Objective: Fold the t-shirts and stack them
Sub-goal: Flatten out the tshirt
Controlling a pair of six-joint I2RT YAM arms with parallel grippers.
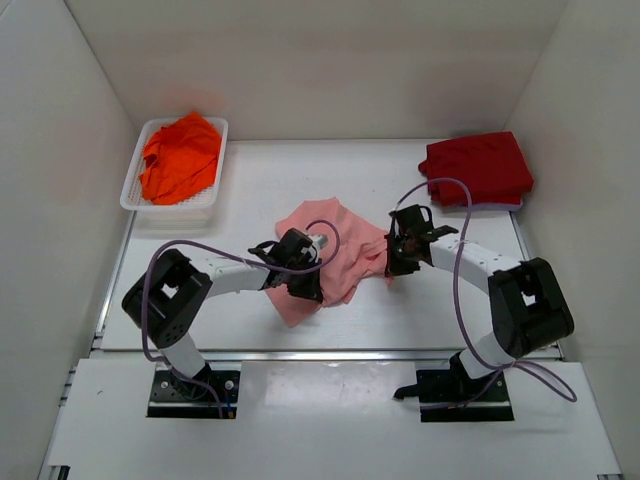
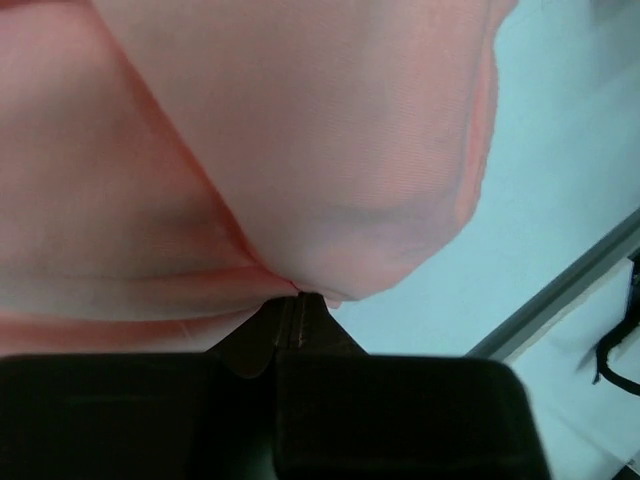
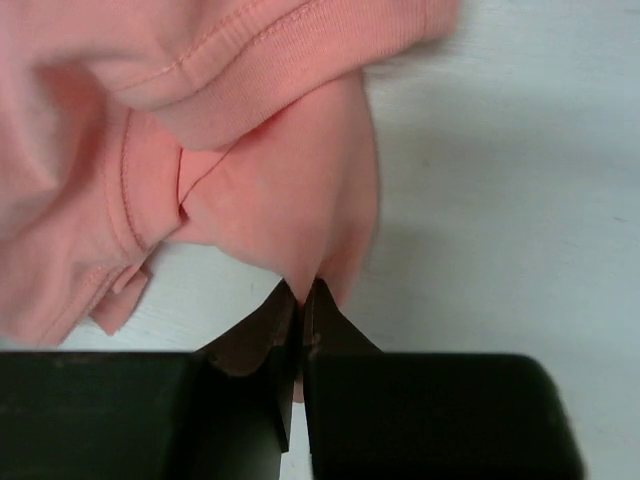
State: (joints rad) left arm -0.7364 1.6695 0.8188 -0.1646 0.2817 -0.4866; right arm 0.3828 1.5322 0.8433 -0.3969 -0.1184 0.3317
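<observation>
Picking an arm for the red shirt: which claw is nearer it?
Right. The right claw, shut on the pink shirt's right edge, is just near-left of the red shirt; the left claw grips the pink shirt's other side, farther left.

Shirts, 3: one salmon-pink cloth t-shirt [image 1: 335, 252], one dark red cloth t-shirt [image 1: 478, 168], one bright orange cloth t-shirt [image 1: 180, 157]. White slotted plastic basket [image 1: 170, 207]: 1.

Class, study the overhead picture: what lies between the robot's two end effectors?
The bunched salmon-pink t-shirt, pinched by the left end effector and the right end effector; the top external view shows it.
</observation>
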